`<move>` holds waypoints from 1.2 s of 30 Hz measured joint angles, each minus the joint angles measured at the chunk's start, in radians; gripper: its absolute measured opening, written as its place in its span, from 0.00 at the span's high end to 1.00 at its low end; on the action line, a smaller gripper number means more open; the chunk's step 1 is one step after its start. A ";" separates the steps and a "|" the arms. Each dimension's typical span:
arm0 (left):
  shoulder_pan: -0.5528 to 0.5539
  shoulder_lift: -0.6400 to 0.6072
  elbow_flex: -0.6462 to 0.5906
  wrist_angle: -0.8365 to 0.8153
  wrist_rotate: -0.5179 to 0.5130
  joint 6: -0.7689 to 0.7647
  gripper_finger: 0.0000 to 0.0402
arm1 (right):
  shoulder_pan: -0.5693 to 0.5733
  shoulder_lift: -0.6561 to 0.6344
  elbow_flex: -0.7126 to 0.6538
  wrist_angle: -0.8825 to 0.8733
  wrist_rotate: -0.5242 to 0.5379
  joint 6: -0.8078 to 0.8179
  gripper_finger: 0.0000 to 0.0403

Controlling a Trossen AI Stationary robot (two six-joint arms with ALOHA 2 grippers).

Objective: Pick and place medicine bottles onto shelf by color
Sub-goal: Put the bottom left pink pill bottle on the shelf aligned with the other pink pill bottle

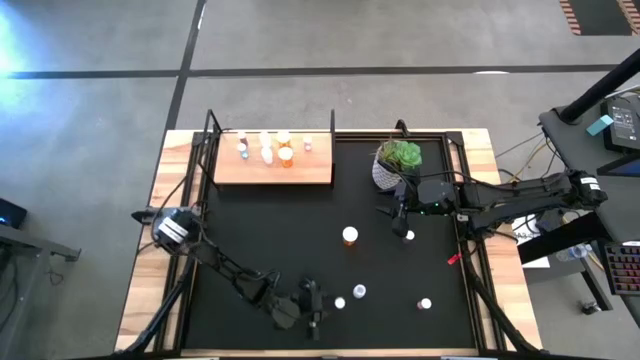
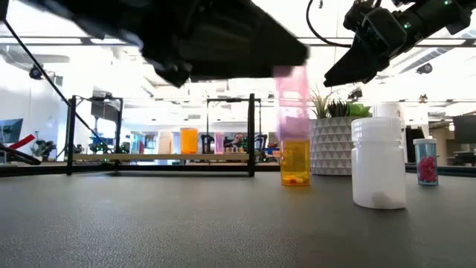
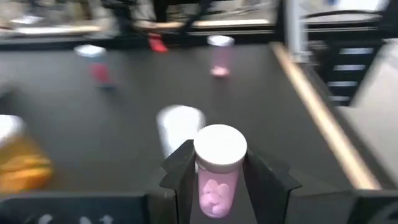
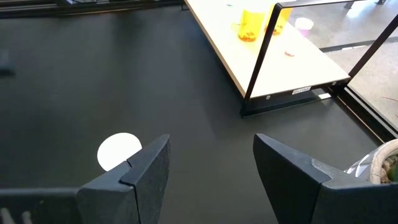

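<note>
My left gripper (image 1: pixel 316 308), near the table's front edge, is shut on a pink medicine bottle (image 3: pixel 217 171) with a white cap. My right gripper (image 1: pixel 403 215) is open and empty in front of the plant pot, above a white-capped bottle (image 4: pixel 118 150) standing on the black mat. The light-wood shelf (image 1: pixel 272 165) at the far left-centre carries several bottles, white and orange (image 1: pixel 286 156). An orange bottle (image 1: pixel 349 236) and several small bottles (image 1: pixel 359 292) stand on their bases on the mat. My left gripper pinches the pink bottle's body (image 3: pixel 210 186), just below its white cap, between its two fingers (image 3: pixel 181 171), one on each side. The fingers come roughly level from the table's left. The bottle stands upright in the hold, cap up, and the low view (image 2: pixel 292 89) shows it above the mat.
A white pot with a green plant (image 1: pixel 397 163) stands at the far right of the mat, close to my right arm. A small red object (image 1: pixel 453 259) lies near the mat's right edge. The shelf has thin black corner posts (image 4: pixel 258 56). A bottle (image 1: pixel 425 303) stands front right.
</note>
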 joint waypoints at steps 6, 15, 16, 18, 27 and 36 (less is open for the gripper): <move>0.035 -0.116 -0.010 -0.192 -0.284 -0.028 0.75 | 0.000 0.000 0.000 0.000 0.000 0.000 0.45; 0.219 -0.287 -0.203 -0.220 -0.413 -0.141 0.75 | 0.000 0.000 0.000 0.000 0.000 0.000 0.45; 0.251 -0.299 -0.227 -0.221 -0.415 -0.167 0.75 | 0.000 0.000 0.000 0.000 0.000 0.000 0.45; 0.317 -0.317 -0.265 -0.217 -0.415 -0.218 0.75 | 0.000 0.000 0.000 0.000 0.000 0.000 0.45; 0.552 -0.328 -0.292 -0.205 -0.413 -0.241 0.75 | 0.000 0.000 0.000 0.000 0.000 0.000 0.45; 0.681 -0.314 -0.294 -0.105 -0.312 -0.244 0.75 | 0.000 0.000 0.000 0.000 0.000 0.000 0.45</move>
